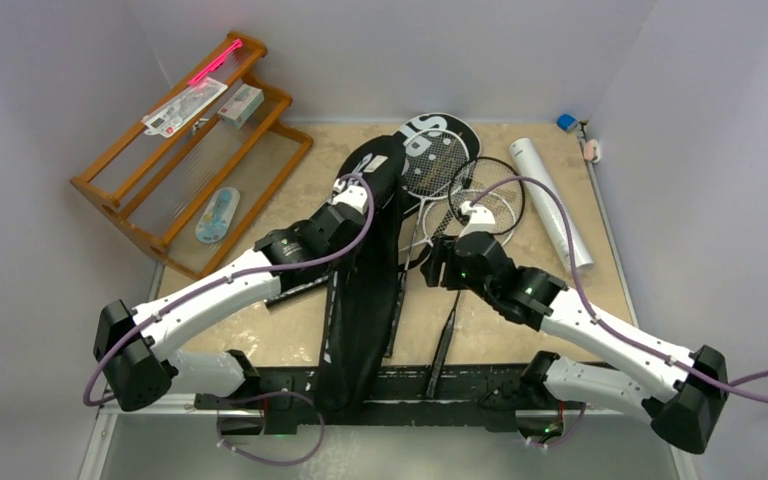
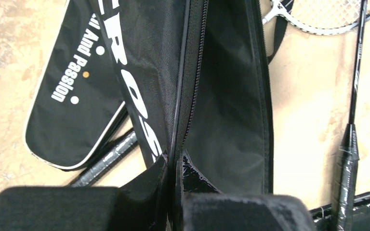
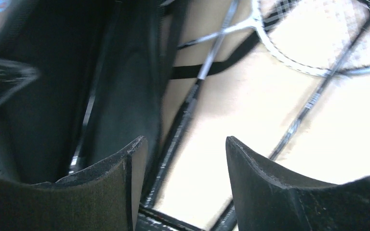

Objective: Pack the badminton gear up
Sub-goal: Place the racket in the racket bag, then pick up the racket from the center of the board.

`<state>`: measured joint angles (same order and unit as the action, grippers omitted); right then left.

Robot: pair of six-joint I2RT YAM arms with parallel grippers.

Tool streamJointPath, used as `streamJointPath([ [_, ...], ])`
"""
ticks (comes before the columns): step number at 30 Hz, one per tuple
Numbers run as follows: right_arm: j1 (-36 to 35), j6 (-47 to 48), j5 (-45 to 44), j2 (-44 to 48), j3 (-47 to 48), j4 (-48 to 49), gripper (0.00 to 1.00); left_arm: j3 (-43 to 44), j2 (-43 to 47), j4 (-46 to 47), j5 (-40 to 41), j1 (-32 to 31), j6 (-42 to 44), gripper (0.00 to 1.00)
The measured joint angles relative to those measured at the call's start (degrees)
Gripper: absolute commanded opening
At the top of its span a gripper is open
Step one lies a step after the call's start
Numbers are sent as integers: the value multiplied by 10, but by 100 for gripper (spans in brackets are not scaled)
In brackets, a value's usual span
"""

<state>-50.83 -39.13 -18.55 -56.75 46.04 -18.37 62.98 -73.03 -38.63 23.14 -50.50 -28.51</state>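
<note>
Left gripper [image 2: 174, 162] jaws clamp black cover [image 2: 221, 96] edge; right gripper [image 3: 184, 161] jaws apart, empty. Rackets [image 1: 460, 190], tube [image 1: 550, 195] seemingly unpacked.

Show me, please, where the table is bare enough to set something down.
Bare table lies near the right edge, between the white tube and the right arm. A smaller patch lies between the left arm and the black cover. The middle, with the rackets, is crowded.
</note>
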Motion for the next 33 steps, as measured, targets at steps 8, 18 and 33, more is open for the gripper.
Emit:
streamJointPath([
  [8,130,-46,18,-37,-78,-5,61,5,-11,17,-47,75,115,0],
  [18,213,-74,54,-159,-132,102,55,-12,-28,82,-118,92,193,0],
  [33,214,-48,54,-216,-78,91,0,-73,-10,144,-103,92,206,0],
])
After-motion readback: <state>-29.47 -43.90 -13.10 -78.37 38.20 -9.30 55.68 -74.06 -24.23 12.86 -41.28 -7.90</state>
